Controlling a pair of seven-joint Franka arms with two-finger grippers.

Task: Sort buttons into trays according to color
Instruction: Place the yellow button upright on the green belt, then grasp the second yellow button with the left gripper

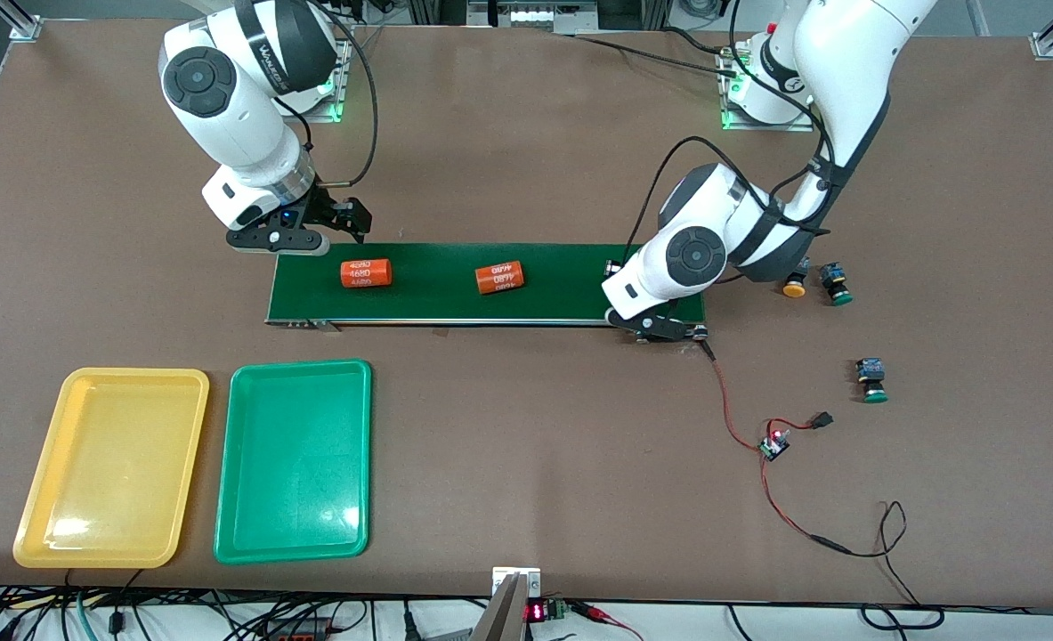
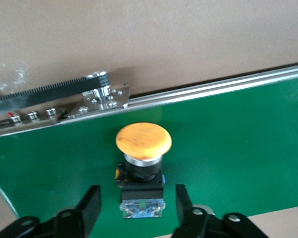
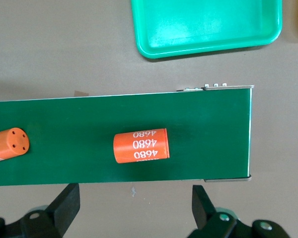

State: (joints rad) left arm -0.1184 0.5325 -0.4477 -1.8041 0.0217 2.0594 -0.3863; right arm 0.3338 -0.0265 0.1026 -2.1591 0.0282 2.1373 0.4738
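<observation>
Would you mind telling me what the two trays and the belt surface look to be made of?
The yellow rectangular tray and green rectangular tray look like glossy moulded plastic, going by the bright reflections and rounded corners. The long dark-green conveyor belt looks like matte rubber or coated fabric, with a metal-looking silver edge rail; that is less certain.

The conveyor belt (image 1: 562, 280) runs across the middle of the front frame. Two cylinders lie on it: the first cylinder (image 1: 366, 273) near the right arm's end, the second cylinder (image 1: 499, 278) about midway. The belt button (image 2: 143, 163) lies on the belt's end toward the left arm, between the parted fingers of the left claw (image 2: 136, 208). The right claw (image 3: 134, 198) hangs over the surface (image 1: 526, 133) beside the belt's other end.

In the lower frame, toward the right arm's end, the end tray (image 1: 36, 499) and inner tray (image 1: 295, 547) lie side by side. Toward the left arm's end, the second button (image 1: 794, 283) and third button (image 1: 837, 285) lie together; the fourth button (image 1: 871, 380) lies lower, apart.
</observation>
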